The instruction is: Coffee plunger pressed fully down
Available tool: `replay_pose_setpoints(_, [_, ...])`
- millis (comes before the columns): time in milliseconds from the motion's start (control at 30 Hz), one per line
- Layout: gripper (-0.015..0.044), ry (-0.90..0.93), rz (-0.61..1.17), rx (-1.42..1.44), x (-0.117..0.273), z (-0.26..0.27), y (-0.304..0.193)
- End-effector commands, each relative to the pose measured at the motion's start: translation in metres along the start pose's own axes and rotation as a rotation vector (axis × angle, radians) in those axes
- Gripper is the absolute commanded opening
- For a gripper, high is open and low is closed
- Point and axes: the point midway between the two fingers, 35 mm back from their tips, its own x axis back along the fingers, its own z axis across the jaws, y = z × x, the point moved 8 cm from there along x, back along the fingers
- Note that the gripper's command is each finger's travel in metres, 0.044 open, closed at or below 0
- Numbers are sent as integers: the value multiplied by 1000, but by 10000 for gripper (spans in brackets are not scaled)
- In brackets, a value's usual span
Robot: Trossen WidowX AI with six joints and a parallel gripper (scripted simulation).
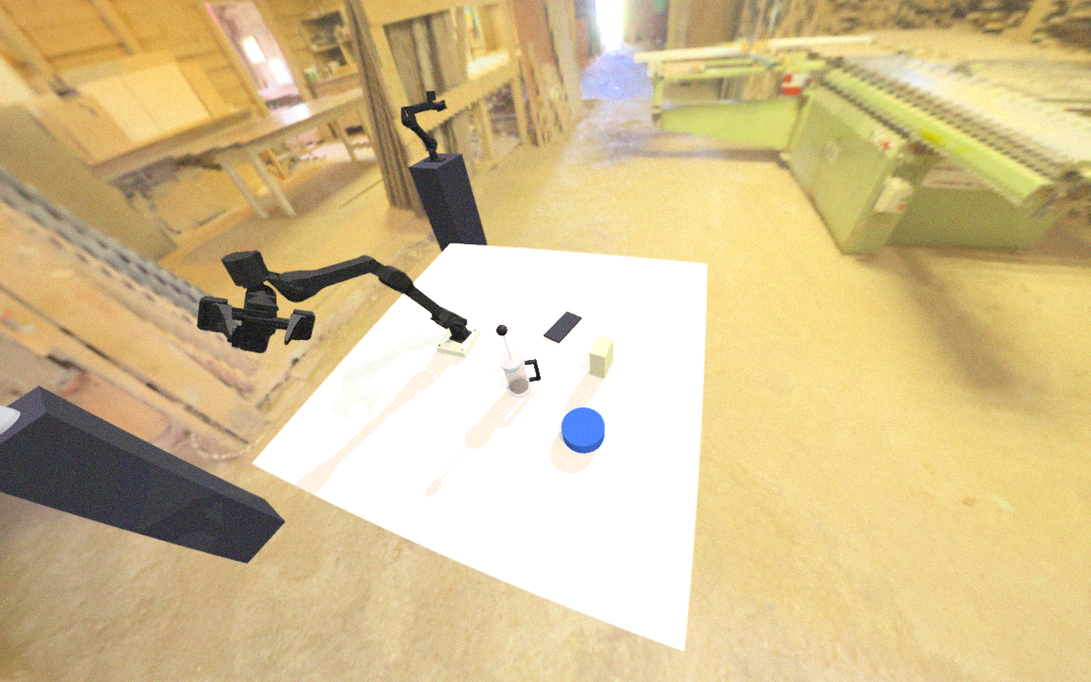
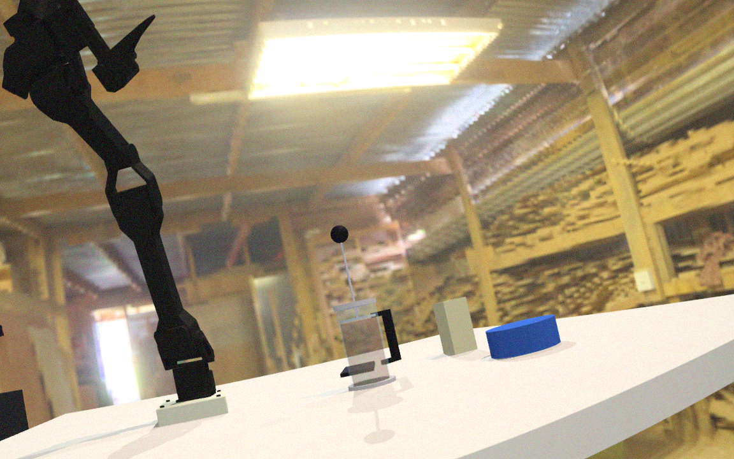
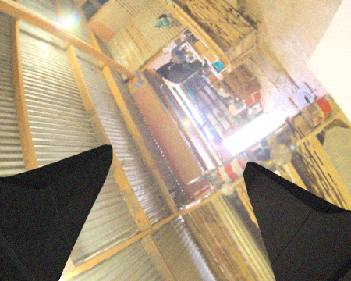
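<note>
Timber racks and a corrugated roof frame a white table (image 1: 634, 509) on which the press (image 1: 517, 373) stands upright, near the middle and just in front of the arm's base (image 1: 457, 341). Its plunger rod rises straight up, so the long axis is vertical, and the black knob (image 1: 500, 329) is seen fully raised, well above the glass; in the exterior view the knob (image 2: 339, 233) sits high over the press (image 2: 365, 348). The handle points away from the base.

The gripper (image 1: 262, 323) is held high and well apart from the press, out beyond the table's edge on the far side of the base from it. The jaws are spread wide and nothing is held; in the wrist view both fingers are seen against the roof and racks, so the gripper is judged to be aimed away from the table. The coming move is judged to turn on this: the arm must be swung back over the base and brought directly above the knob, then driven along the rod's axis, since any sideways push could tip the press.

Around the press lie a dark slab (image 1: 562, 326), a cream block (image 1: 601, 355) and a blue disc (image 1: 582, 429), all apart from it. A second arm on a dark pillar (image 1: 446, 199) stands behind the table.
</note>
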Motion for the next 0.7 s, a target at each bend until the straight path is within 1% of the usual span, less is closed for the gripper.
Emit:
replay_pose_setpoints(0, [426,0,1,8,-2,-1,-2])
replay_pose_setpoints(33, [440,-2,3,23,-6,-4,-4])
replay_pose_setpoints(100, [440,-15,11,25,-15,-10,-11])
replay_pose_setpoints(233, [440,-19,18,174,-45,-33,-34])
replay_pose_setpoints(433, [440,-70,16,534,-98,-104,-90])
replay_pose_setpoints(533, [440,-111,15,699,-110,-139,-113])
replay_pose_setpoints(667, [440,-175,24,916,-115,-182,-139])
